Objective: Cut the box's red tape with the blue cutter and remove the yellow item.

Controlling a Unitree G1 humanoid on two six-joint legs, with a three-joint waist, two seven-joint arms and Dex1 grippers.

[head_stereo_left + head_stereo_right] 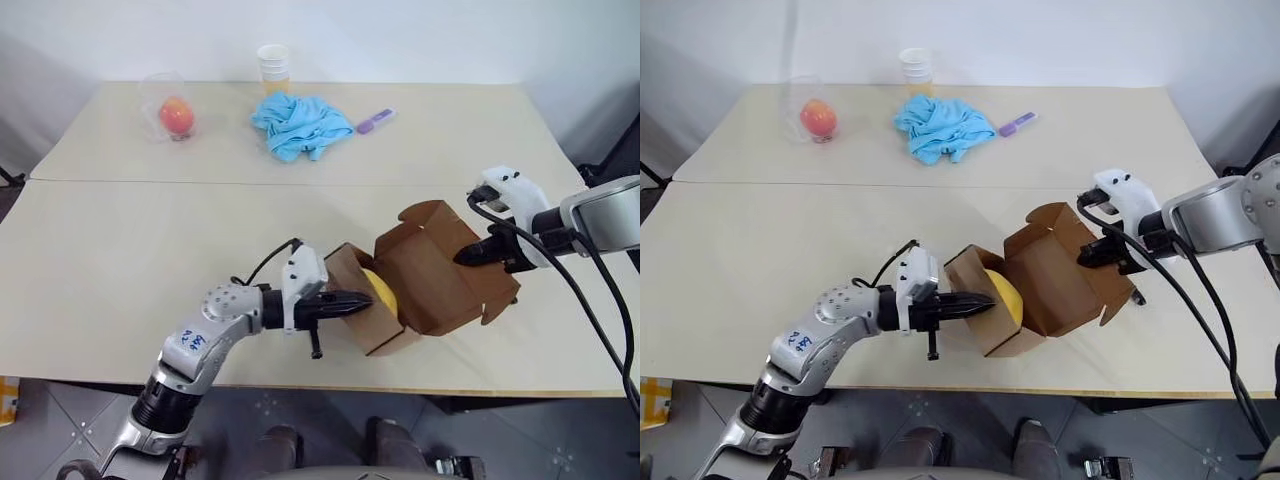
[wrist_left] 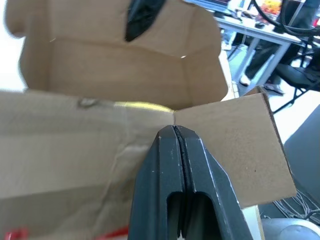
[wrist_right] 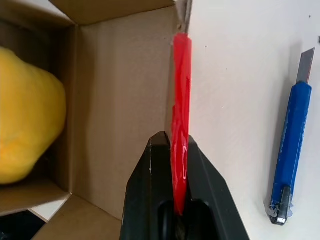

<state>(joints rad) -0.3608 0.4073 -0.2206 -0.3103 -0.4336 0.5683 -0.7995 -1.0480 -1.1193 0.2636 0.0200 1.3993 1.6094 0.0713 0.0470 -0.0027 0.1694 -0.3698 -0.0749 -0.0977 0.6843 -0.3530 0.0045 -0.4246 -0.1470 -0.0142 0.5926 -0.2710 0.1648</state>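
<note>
The brown box lies open near the table's front edge, its flaps spread. Inside it sits the yellow item, seen too in the right wrist view. My left gripper is shut, its tips against the box's left flap, just in front of the yellow item. My right gripper is shut on the edge of the box's right flap, where the red tape runs between its fingers. The blue cutter lies loose on the table beside that flap.
At the back of the table are an orange-red fruit in clear plastic, stacked cups, a crumpled light-blue cloth and a light-purple marker. The table's front edge runs close below the box.
</note>
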